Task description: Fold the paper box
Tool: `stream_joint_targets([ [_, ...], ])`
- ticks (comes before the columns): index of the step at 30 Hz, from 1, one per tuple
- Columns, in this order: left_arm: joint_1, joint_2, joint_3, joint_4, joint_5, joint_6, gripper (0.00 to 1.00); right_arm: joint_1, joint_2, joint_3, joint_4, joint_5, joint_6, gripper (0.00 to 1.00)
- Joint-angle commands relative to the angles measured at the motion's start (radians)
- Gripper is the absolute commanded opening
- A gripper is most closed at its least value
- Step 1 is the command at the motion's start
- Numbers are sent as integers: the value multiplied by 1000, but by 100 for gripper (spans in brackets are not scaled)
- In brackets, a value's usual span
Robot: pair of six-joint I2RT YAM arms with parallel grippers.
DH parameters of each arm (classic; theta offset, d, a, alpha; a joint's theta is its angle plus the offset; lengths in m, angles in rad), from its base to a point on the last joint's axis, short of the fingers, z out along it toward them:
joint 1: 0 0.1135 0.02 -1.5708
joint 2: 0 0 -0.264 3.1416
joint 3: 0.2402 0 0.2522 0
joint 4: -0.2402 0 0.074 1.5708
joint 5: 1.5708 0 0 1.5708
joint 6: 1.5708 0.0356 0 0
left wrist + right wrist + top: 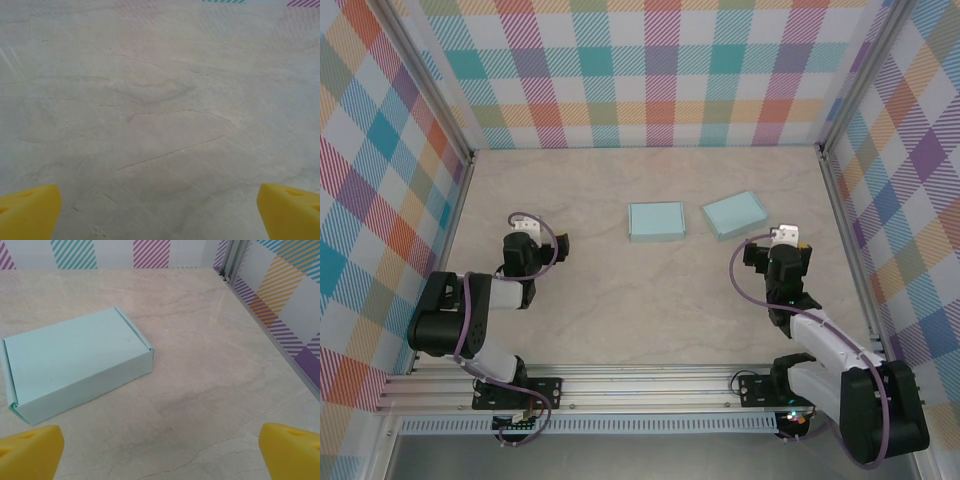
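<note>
Yellow fingertips (pixel 30 450) of the right gripper (pixel 160 455) frame the bottom corners of its wrist view. They are spread wide with nothing between them. Just ahead on the pale marble-patterned table (pixel 210 390) lies a mint-green paper box (pixel 75 362). It sits flat, angled to the left, its lid down and its side flaps tucked in at the corners.

From above, this box (pixel 733 213) lies on the far right part of the table, just beyond the right gripper (pixel 785 236) and not touching it. A second box (pixel 656 221) of the same colour lies near the middle of the table, close beside the first but apart from it. It is also flat and looks closed.

On the left side, the left gripper (pixel 524 230) hovers over bare table, well apart from both boxes. Its wrist view shows its own yellow fingertips (pixel 27 210) spread just as wide and empty, with the left gripper (pixel 160 215) over bare tabletop.

Bright checked walls (pixel 660 70) surround the table.

As for progress, both boxes appear fully formed, with lids shut and no loose flaps sticking up. The folding looks finished or very nearly so. Whether every tab is pushed home cannot be told from here. At most, a last press on a lid or seam may remain.
</note>
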Motion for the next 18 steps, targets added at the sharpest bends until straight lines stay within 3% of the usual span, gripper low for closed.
stream_joint_targets([
  [1, 7, 6, 15, -9, 17, -13, 100, -19, 13, -20, 80, -37, -5, 100],
  [18, 8, 5, 15, -9, 15, -15, 100, -99, 169, -46, 330, -164, -18, 100],
])
